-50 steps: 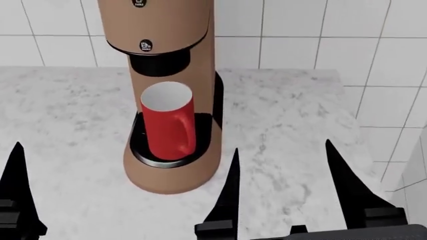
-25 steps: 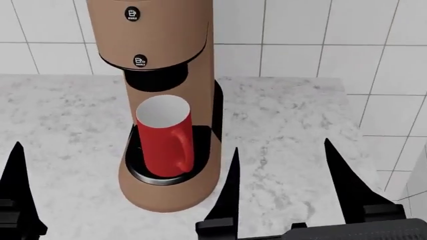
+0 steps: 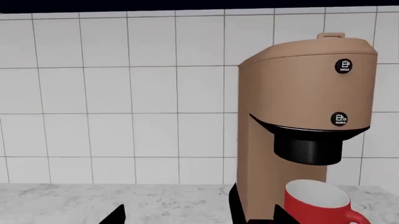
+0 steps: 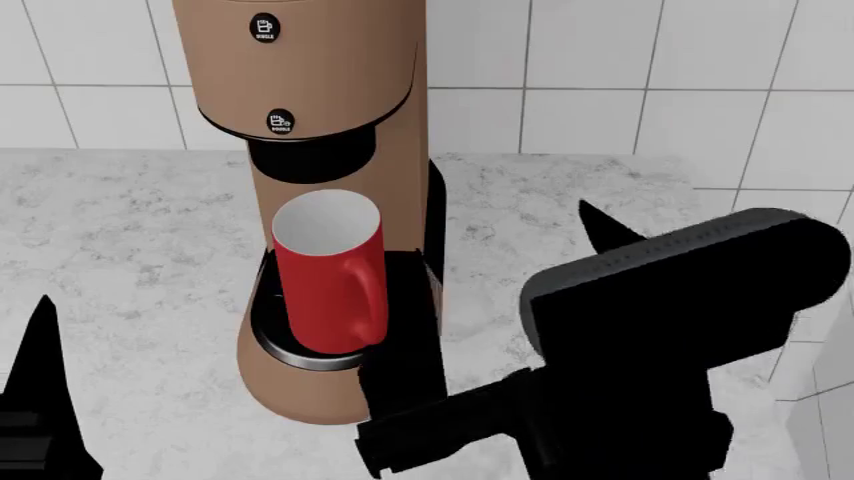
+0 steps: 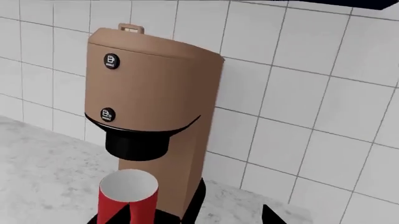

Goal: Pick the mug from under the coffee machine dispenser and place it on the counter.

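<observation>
Right gripper: raised into the head view as a large black body; one finger tip shows near the machine's right flank, another stands up over the counter further right; fingers spread apart, nothing between them.
Left gripper: only one dark finger point shows at the lower left edge of the head view; two dark tips, well apart, show at the edge of the left wrist view; holding nothing.
Mug: bright red, white inside, upright on the drip tray, directly beneath the nozzle; handle faces the robot; no gripper touches it.
Drip tray: black ring at the machine's base, mug standing within it.
Coffee machine dispenser: short black round nozzle above the mug's open mouth, with a gap between.
Coffee machine: tan-brown cylinder, upright on the counter.
Markings: two black round cup-icon buttons; upper button reads "SINGLE", lower button reads "DOUBLE"; no brand name legible.
Counter: white marble with grey veins.
Wall: white square tiles behind the counter.
</observation>
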Robot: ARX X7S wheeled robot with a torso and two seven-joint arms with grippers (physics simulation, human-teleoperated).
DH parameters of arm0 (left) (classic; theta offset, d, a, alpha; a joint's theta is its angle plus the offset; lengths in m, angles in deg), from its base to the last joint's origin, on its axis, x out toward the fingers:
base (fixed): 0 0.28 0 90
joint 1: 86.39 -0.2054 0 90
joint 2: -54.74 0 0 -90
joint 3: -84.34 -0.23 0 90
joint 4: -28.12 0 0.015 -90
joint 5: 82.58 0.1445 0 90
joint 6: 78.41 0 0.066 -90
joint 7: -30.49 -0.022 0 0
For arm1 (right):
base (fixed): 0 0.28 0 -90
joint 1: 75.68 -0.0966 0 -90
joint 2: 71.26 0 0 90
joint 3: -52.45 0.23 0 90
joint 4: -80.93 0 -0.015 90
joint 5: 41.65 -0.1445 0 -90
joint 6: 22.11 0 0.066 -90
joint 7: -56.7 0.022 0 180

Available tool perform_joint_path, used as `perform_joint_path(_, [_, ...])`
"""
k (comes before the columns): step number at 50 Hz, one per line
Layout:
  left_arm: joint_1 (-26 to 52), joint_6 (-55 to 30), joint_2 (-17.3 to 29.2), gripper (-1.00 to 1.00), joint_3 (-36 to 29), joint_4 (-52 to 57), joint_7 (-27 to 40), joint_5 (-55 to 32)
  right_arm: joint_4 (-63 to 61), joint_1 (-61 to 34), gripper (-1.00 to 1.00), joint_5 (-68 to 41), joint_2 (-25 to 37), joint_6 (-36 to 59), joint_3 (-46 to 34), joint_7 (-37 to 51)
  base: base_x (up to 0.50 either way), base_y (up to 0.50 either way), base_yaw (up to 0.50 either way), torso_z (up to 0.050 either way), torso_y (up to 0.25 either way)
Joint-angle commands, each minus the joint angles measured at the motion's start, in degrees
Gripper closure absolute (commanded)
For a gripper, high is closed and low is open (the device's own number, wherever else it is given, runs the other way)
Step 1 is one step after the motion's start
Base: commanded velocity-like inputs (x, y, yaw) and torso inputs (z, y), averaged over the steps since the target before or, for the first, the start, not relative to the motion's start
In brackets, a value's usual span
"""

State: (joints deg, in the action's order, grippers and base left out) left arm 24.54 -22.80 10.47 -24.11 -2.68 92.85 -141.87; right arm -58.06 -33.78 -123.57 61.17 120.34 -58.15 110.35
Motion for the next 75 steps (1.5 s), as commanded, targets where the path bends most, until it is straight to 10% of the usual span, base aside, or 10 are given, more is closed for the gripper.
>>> perform_joint_path(1, [0.1, 1.7, 0.72, -1.0, -2.67, 0.09, 1.93, 0.2, 9.36, -15.52, -1.0, -14.55, -0.04, 8.81, -4.29, -1.89, 0.0, 0.0, 0.0, 0.0, 0.0])
perform_joint_path(75, [0.5, 6.35, 4.48, -1.0, -7.17, -1.06, 3.84, 1.02, 28.56, -17.67, -1.0, -2.67, -10.48, 11.26, -16.88, -20.33, 0.0, 0.0, 0.0, 0.0, 0.0])
